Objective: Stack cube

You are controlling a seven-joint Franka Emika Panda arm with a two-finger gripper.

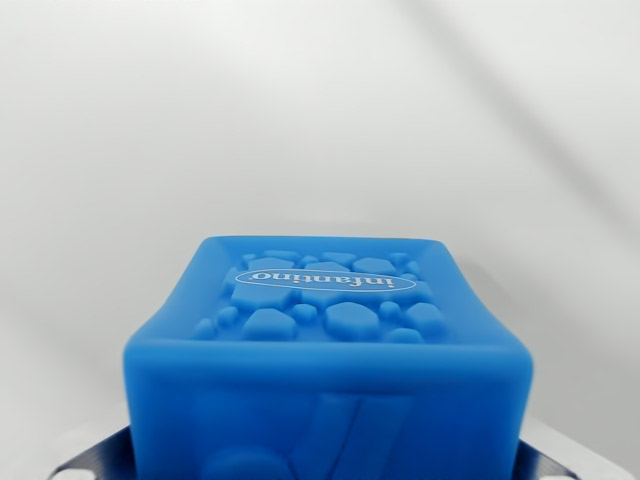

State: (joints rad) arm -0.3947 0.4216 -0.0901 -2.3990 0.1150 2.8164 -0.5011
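Blue rubbery cube [330, 350], pebble-embossed top

Setting: most likely a laboratory or test bench, though little shows. The backdrop [320, 110] is a plain, seamless white surface, evenly lit, crossed only by soft diagonal shadows. The sole object is a blue soft toy cube [330, 350] with raised pebble shapes and an upside-down "infantino" label. Metal parts [85, 455] appear at the bottom corners beside it.
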